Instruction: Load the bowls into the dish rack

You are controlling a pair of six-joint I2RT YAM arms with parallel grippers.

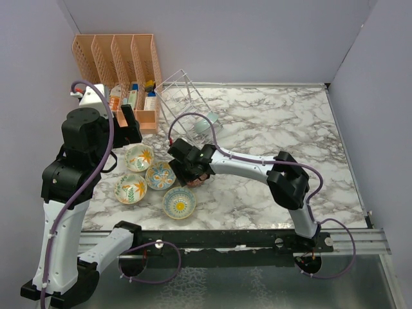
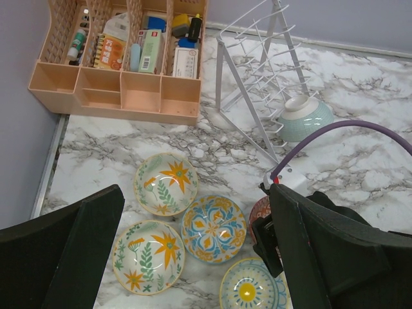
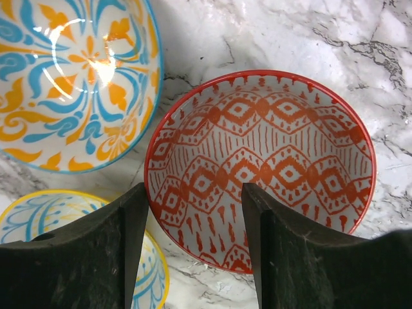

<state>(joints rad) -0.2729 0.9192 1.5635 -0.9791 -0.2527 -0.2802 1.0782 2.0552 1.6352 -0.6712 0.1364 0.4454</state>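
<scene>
The wire dish rack stands at the back, left of centre; it also shows in the left wrist view. A light teal bowl leans tilted at its foot. Several painted bowls lie on the marble: two cream floral, a blue-and-yellow one, and a yellow-centred one. A red patterned bowl lies under my right gripper, which is open with its jaws astride the bowl's near rim. My left gripper is open and empty, raised above the bowls.
An orange plastic slotted organizer with small packets and bottles stands at the back left beside the rack. Grey walls close in the left, back and right. Marble stretches to the right of the rack.
</scene>
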